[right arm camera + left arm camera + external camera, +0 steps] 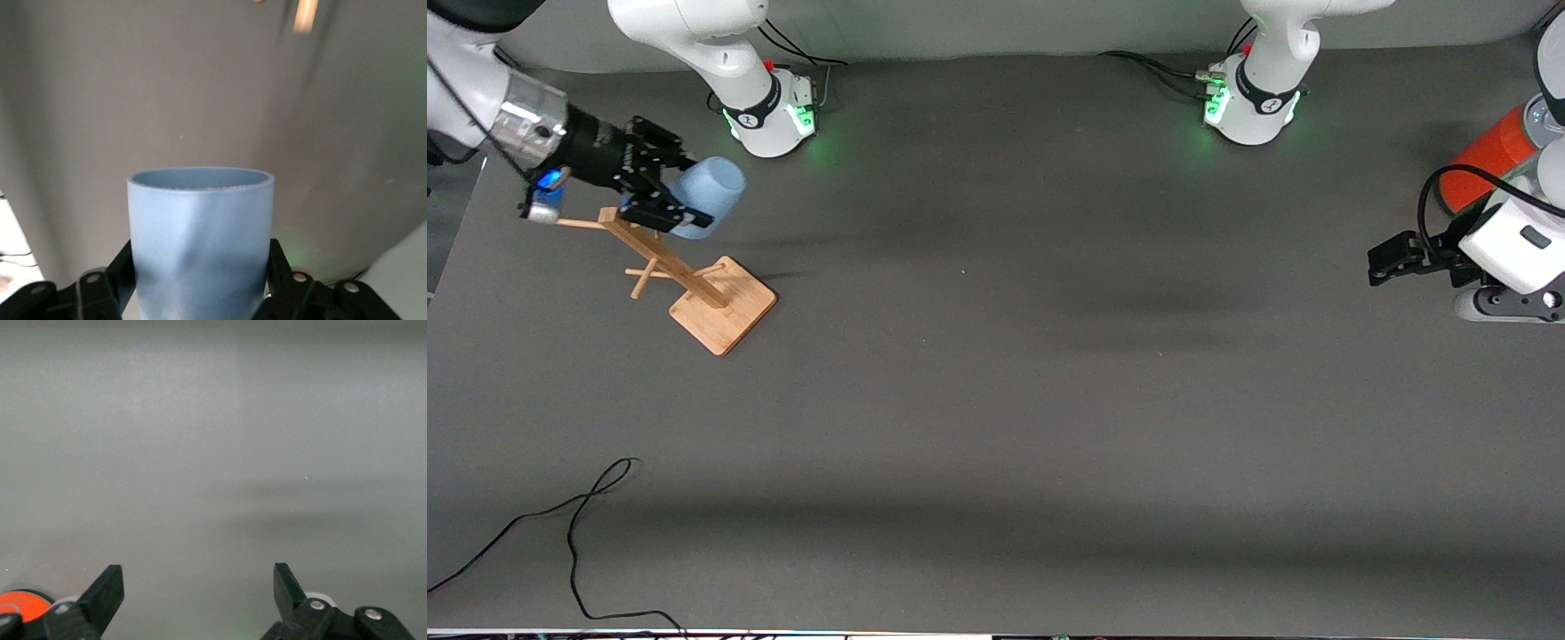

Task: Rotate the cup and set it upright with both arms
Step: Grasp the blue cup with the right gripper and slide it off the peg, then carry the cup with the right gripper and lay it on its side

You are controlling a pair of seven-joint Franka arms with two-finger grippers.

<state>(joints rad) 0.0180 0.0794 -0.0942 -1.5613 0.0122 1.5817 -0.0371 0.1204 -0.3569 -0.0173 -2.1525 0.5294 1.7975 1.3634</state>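
The pale-blue cup [707, 196] lies on its side in the air, held by my right gripper [660, 191], which is shut on its body. It hangs just above the top of the wooden rack [694, 284], its closed bottom pointing toward the right arm's base. In the right wrist view the cup [200, 233] fills the space between the black fingers of the right gripper [201, 257]. My left gripper [1392, 260] is open and empty, high over the table at the left arm's end. In the left wrist view its jaws [198, 593] stand wide apart over bare table.
The big orange-red can [1485, 164] with a grey lid stands by the left arm, also showing in the left wrist view [20, 600]. A black cable [578, 524] lies on the table near the front camera at the right arm's end.
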